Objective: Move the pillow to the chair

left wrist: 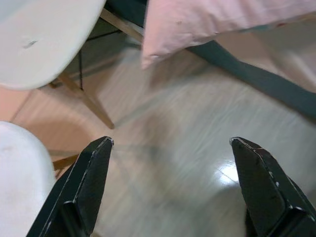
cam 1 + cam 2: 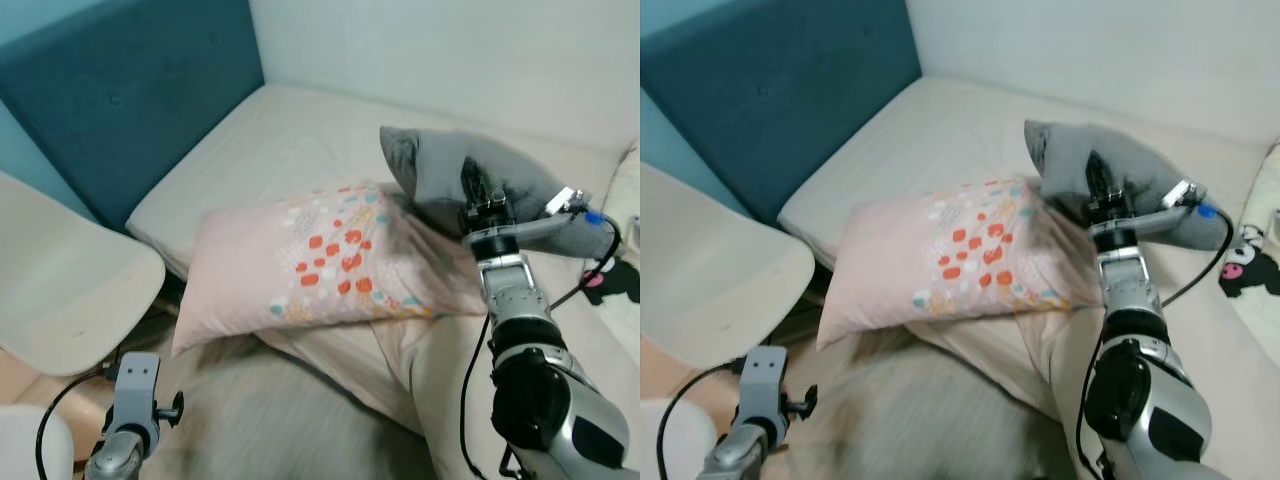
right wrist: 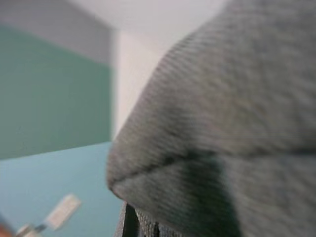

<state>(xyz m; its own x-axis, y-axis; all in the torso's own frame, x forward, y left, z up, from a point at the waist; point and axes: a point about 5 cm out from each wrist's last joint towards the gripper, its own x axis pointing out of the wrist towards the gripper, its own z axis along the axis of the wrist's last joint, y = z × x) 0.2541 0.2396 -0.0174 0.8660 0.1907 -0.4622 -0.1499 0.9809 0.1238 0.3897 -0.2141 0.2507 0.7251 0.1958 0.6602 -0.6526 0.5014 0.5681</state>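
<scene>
The bed [image 2: 270,130] runs from centre to right, with its headboard [image 2: 130,90] at the left rear and the wall [image 2: 450,50] behind. A patterned pillow [image 2: 320,265] lies on the near edge of the bed, one corner overhanging the floor [image 1: 187,163]. Behind and right of it, a second pillow [image 2: 450,170] is raised off the bed, held by the right claw [image 2: 480,195]. A soft toy [image 2: 1245,265] lies at the far right on the bed. The chair [image 2: 60,290] stands left of the bed, beside it. The left claw [image 1: 170,143] hangs low at the left, above the floor, near the chair, fingers spread.
</scene>
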